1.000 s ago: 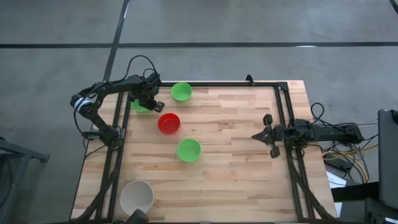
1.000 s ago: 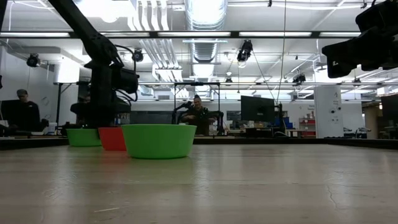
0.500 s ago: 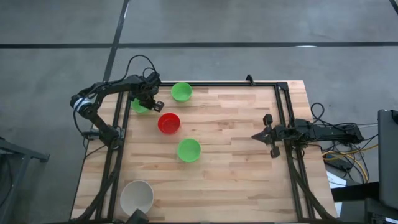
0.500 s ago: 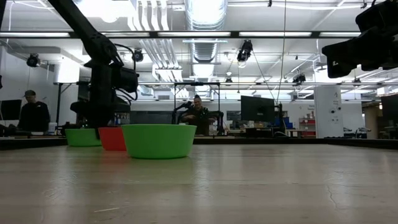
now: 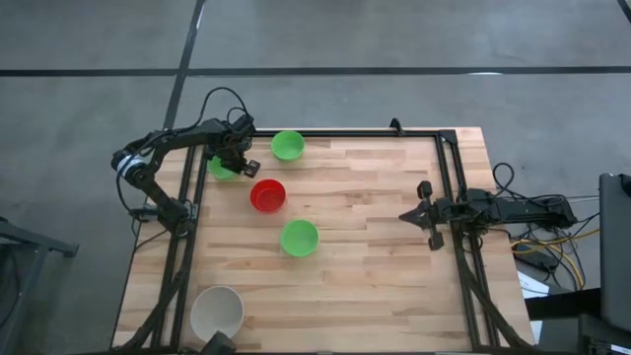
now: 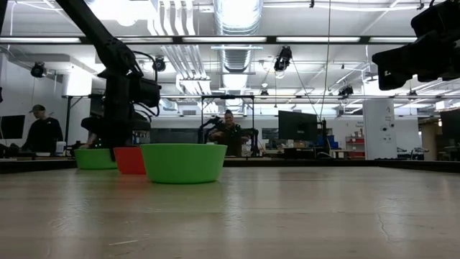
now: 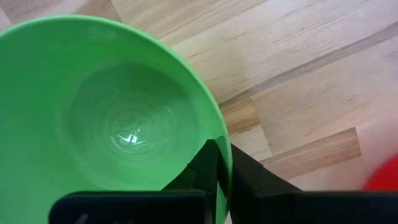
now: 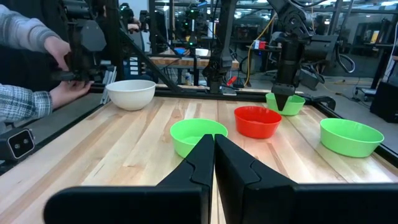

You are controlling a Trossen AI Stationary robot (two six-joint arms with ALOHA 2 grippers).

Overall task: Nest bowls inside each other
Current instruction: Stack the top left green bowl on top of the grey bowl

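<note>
A light wooden table (image 5: 375, 247) seen from above carries five round plastic bowls. The left gripper (image 5: 234, 158) reaches down at the table's far left corner, its fingers (image 7: 205, 163) pinched together on the rim of a small bright green bowl (image 5: 221, 169), one finger inside the wall and one outside. That bowl sits on the wood at the left edge. A second small green bowl (image 5: 288, 146) stands just beside it along the far edge. A small red bowl (image 5: 267, 195) rests near both, slightly closer to the table's middle. A third small green bowl (image 5: 299, 238) sits nearer the centre, apart from the red one. A slightly larger whitish-cream bowl (image 5: 217, 311) stands alone at the near left corner, well apart from the rest. None of the bowls sits inside another. The right gripper (image 5: 432, 219) waits at the table's right edge, its two dark fingers pressed together and holding nothing. A person's hands (image 8: 62, 68) show beyond the cream bowl's end of the table.
</note>
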